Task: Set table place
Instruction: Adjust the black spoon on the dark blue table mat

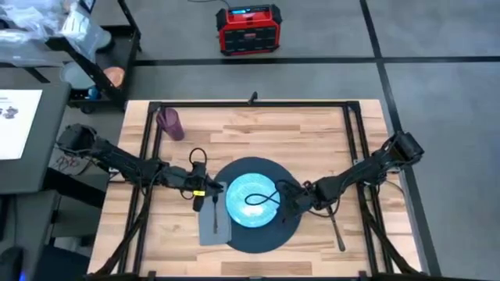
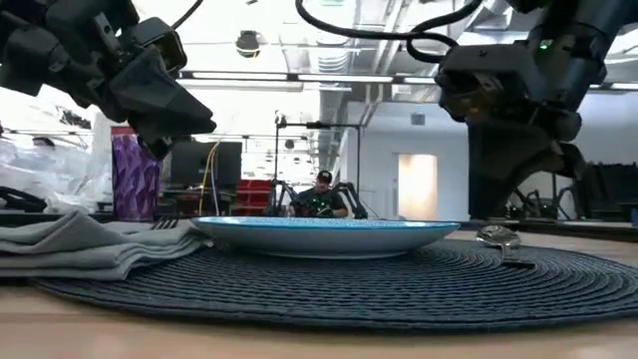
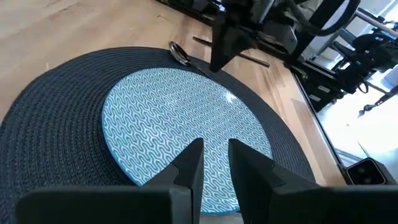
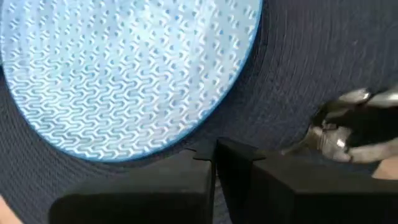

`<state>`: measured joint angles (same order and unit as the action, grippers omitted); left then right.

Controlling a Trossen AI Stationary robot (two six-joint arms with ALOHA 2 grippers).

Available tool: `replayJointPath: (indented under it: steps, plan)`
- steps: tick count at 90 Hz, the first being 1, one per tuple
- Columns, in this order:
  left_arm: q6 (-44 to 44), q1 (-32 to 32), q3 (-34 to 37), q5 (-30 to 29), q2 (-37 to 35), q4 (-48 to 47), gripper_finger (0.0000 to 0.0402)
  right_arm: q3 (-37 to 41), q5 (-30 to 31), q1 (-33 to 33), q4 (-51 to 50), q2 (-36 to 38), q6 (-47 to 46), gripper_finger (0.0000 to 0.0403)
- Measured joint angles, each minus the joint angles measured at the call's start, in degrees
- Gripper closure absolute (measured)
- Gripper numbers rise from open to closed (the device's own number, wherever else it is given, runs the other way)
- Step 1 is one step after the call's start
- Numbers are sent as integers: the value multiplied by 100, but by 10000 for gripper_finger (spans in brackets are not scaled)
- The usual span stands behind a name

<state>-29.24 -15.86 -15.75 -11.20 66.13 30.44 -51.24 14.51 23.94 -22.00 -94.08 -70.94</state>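
Overhead, the round dark woven place mat [image 1: 258, 226] lies on the light wood plank table [image 1: 312, 133] under a patterned light blue plate [image 1: 251, 201], the left gripper [image 1: 209, 191] above the grey cloth napkin [image 1: 212, 222] and the right gripper [image 1: 287, 199] at the plate's right edge. From the left wrist, its fingers [image 3: 193, 165] stand slightly parted, grasping nothing (a spoon [image 3: 180, 54] lies beyond the plate). From the right wrist, the fingers [image 4: 239, 152] look pressed together and empty above the mat.

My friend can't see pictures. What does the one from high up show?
A light blue plate sits on a round dark mat on a wooden table. The left gripper and right gripper hover at the plate's two sides. A grey napkin lies left, a purple cup farther back.
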Motion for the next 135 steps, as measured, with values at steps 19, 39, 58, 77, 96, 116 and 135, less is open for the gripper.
replayJointPath:
  steps: [19,39,58,77,96,116,135]
  plan:
    - [1,-83,0,-10,0,3,345,0,-137,15,138,-92,22,403]
    - [1,-146,0,-163,0,8,345,6,-512,-9,588,-556,92,403]
    - [-1,-181,0,-175,0,4,345,-15,-519,40,921,-737,90,403]
    - [-1,-181,0,-179,0,11,345,2,-542,104,701,-534,96,403]
    - [1,-181,0,-179,0,4,345,2,-673,194,384,-409,98,403]
    - [1,-181,0,-190,0,6,345,2,-708,313,384,-402,111,403]
    - [-43,-181,0,-192,0,6,345,0,-667,306,435,-400,120,403]
